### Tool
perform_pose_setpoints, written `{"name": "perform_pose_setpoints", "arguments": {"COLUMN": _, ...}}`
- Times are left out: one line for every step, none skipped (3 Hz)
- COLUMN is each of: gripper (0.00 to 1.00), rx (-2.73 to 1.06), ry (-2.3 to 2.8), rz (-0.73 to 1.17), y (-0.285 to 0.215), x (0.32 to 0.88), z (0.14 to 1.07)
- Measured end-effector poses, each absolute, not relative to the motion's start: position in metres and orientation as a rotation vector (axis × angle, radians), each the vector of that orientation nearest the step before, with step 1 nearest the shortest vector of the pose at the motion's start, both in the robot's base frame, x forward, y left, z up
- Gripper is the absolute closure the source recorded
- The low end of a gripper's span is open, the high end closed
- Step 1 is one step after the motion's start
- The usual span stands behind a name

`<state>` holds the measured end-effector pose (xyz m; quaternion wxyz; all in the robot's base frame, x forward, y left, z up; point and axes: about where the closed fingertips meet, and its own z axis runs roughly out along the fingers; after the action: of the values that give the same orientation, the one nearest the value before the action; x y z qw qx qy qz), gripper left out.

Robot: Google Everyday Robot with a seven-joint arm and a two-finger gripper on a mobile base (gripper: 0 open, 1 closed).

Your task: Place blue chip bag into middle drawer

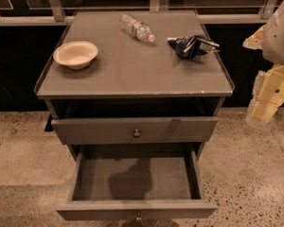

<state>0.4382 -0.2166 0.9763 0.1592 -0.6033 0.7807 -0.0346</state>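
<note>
The blue chip bag (191,45) lies crumpled on the bench (132,77), at the rear right. A water bottle (137,28) lies to its left, and a bowl (75,54) sits far left. The middle drawer (109,210) (lower of two) stands pulled out. The gripper (266,103) hangs beyond the bench's right edge. It is released.

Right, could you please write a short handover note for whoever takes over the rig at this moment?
The claw hangs off the cabinet's right side, above the level of the top and apart from the bag.
The blue chip bag lies at the back right of the cabinet top, right of the water bottle; the bowl sits at the left.
The middle drawer is open, and the bag is not in it.
Done: drawer opened.
Left: grasp the bag, lower it into the drawer, release.
</note>
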Motion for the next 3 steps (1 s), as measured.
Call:
{"name": "perform_pose_setpoints", "arguments": {"gripper": 0.0, "rx": -1.724, "ry": 2.231, "rz": -0.099, "y": -0.217, "x": 0.438, "z": 0.976}}
{"name": "perform_pose_setpoints", "arguments": {"gripper": 0.0, "rx": -1.714, "ry": 2.207, "rz": -0.103, "y": -0.217, "x": 0.443, "z": 0.977}}
{"name": "perform_pose_setpoints", "arguments": {"gripper": 0.0, "rx": -1.696, "ry": 2.084, "rz": -0.059, "y": -0.217, "x": 0.491, "z": 0.978}}
